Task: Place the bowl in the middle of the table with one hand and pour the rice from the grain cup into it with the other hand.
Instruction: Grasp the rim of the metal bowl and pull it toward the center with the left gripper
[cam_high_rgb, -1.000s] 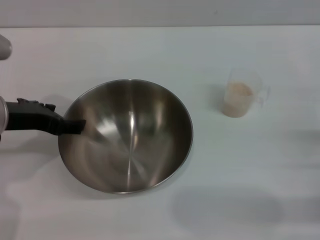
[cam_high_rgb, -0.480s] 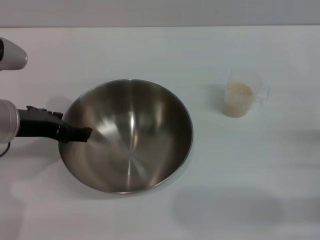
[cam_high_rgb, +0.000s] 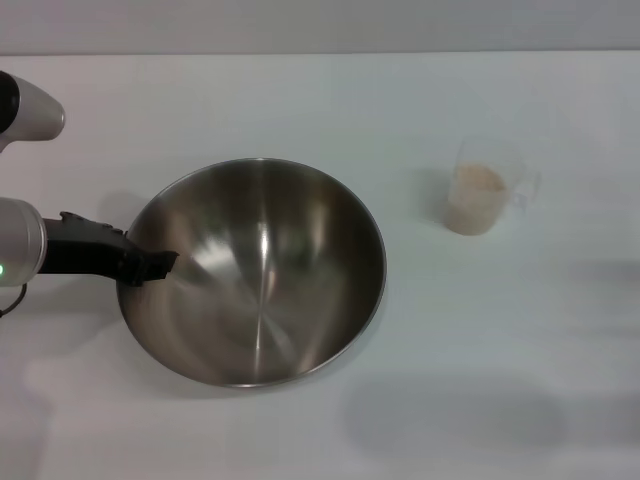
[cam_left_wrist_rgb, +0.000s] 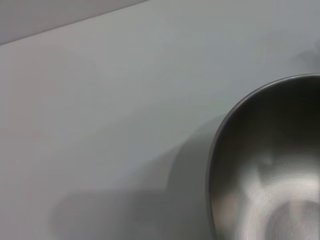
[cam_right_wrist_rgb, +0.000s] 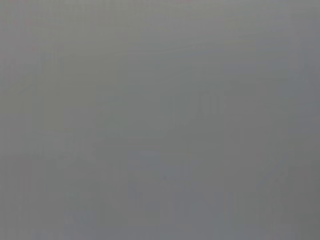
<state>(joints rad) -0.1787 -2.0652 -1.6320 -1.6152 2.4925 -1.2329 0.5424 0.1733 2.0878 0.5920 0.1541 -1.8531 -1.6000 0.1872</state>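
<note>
The left gripper (cam_high_rgb: 150, 266) reaches in from the left edge, its black fingertips at the left rim of the bowl (cam_high_rgb: 262, 275), one finger lying over the rim just inside. Whether the fingers clamp the rim cannot be told. The bowl sits upright on the table (cam_high_rgb: 300, 100), a little left of centre, and its shiny inside holds nothing. Well apart to the right and slightly farther back stands the grain cup (cam_high_rgb: 482, 193), upright, with the rice (cam_high_rgb: 474, 190) inside. The right gripper is out of sight; its wrist view shows only plain grey.
</note>
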